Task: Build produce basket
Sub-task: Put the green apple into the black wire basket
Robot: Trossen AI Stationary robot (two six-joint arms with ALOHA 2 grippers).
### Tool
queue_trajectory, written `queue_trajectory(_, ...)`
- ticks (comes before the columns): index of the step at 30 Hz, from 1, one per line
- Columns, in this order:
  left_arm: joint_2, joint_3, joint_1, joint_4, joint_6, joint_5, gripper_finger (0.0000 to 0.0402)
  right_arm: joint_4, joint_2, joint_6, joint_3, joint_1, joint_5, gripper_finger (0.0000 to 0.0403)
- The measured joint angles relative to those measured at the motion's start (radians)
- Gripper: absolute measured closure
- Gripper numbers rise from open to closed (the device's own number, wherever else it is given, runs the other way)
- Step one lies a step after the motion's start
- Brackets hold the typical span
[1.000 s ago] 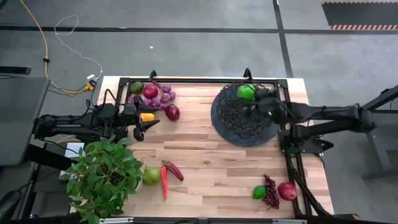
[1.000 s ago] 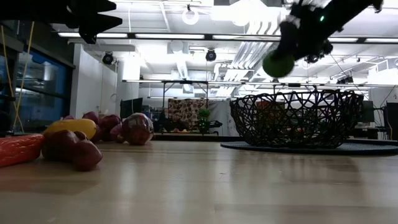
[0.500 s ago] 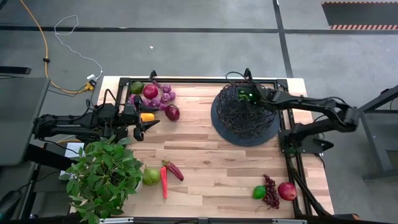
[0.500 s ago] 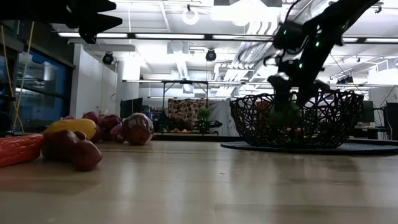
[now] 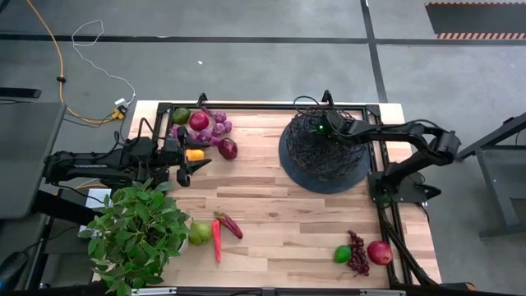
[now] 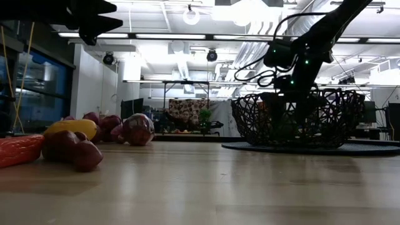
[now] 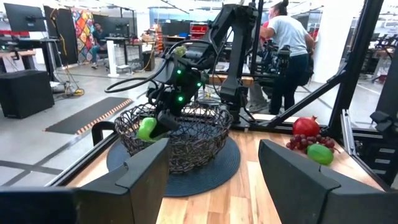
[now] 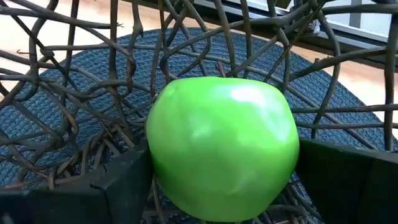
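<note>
The black wire basket (image 5: 325,160) stands on its dark round base at the table's far right. My right gripper (image 5: 317,128) reaches down inside it, shut on a green apple-like fruit (image 8: 222,144), which also shows through the mesh in the left wrist view (image 7: 147,129). My left gripper (image 5: 196,167) hovers open by the far-left pile: purple grapes (image 5: 215,128), a red apple (image 5: 199,121), a lime (image 5: 180,116), a dark red fruit (image 5: 227,149) and a yellow-orange fruit (image 5: 194,154). My right gripper pinches the green fruit between its two fingers (image 8: 121,180), one on each side of its round body (image 8: 161,155). It comes slanting down from the table's right, over the rim. The fruit is inside the basket, below the rim; whether it rests on the mesh, I cannot tell.
A leafy potted plant (image 5: 140,234) fills the near-left corner. Beside it lie a green pear (image 5: 200,233) and red chillies (image 5: 219,237). Near the right front corner lie a lime (image 5: 343,253), grapes (image 5: 358,253) and a red apple (image 5: 380,252). A person (image 7: 283,37) stands beyond the table.
My right gripper has come down from above the basket's rim into the basket, drifting slightly toward the table's left, with the green fruit still in its fingers. The fruit has gone from clear above the rim to inside the mesh. The left arm has kept still.
</note>
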Motion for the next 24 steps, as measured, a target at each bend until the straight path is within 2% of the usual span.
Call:
queue_trajectory(9,0.000,0.000,0.000,-0.013,-0.024,0.000,0.0165,0.014,0.000,-0.046,-0.003,0.000,0.013,0.0081)
queue_trajectory(17,0.000,0.000,0.000,-0.012,-0.021,0.000,0.0165,0.019,0.000,-0.118,-0.003,0.000,-0.020,0.0078)
queue_trajectory(21,0.000,0.000,0.000,-0.012,-0.022,0.000,0.0165,0.018,0.001,-0.117,-0.004,0.001,-0.005,0.0054)
queue_trajectory(24,0.000,0.000,0.000,-0.012,-0.024,0.000,0.0165,0.012,0.003,-0.105,-0.005,0.000,0.002,0.0021)
